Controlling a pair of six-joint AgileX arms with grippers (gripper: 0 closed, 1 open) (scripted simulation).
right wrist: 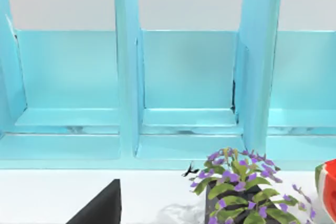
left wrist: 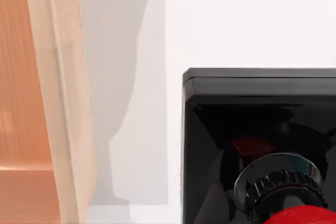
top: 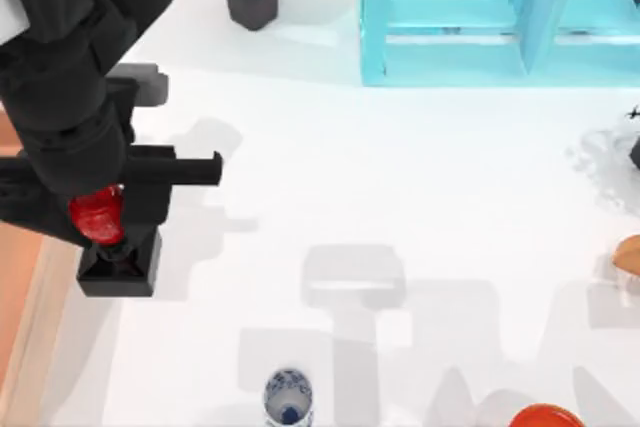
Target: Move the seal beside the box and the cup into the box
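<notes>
One step was in hand: the left gripper point(top: 105, 237) hung over the seal point(top: 112, 243), which sat on the worktop point(top: 400, 207) just beside the box point(top: 25, 297); its fingers perhaps clasped the knob, I could not tell; next, the cup point(top: 288, 397) needed fetching.

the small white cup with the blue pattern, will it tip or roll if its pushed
The small white cup with blue painted pattern stands upright near the table's front edge, apart from other things. It looks taller than wide, so a push near the rim would probably tip it. Its round wall suggests it would then roll. It looks like glazed ceramic: likely stiff, slippery.
</notes>
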